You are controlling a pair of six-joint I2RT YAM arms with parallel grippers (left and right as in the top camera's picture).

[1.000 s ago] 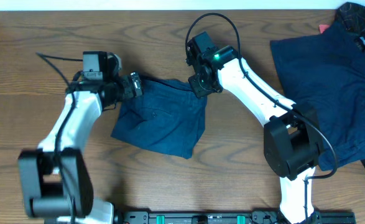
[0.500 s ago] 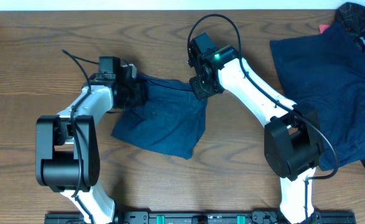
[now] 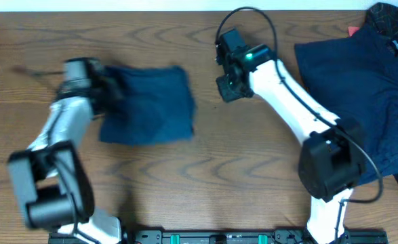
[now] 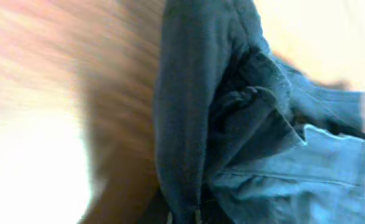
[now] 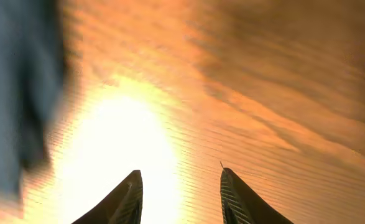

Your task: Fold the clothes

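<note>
- Left gripper (image 3: 102, 93), clamped on the folded garment (image 3: 151, 102), is dragging it leftward from its spot a second ago; this fold is looking finished
- Right gripper (image 5: 179, 177), fingers apart, is hovering empty over bare table (image 3: 205, 176), having released the cloth
- Remaining clothes (image 3: 361, 88) are lying at the right edge, open wood between

Motion blur smears the navy garment (image 3: 148, 105) and hides the left fingers; the clothes pile (image 3: 361, 88) is cut off at the right edge.
</note>
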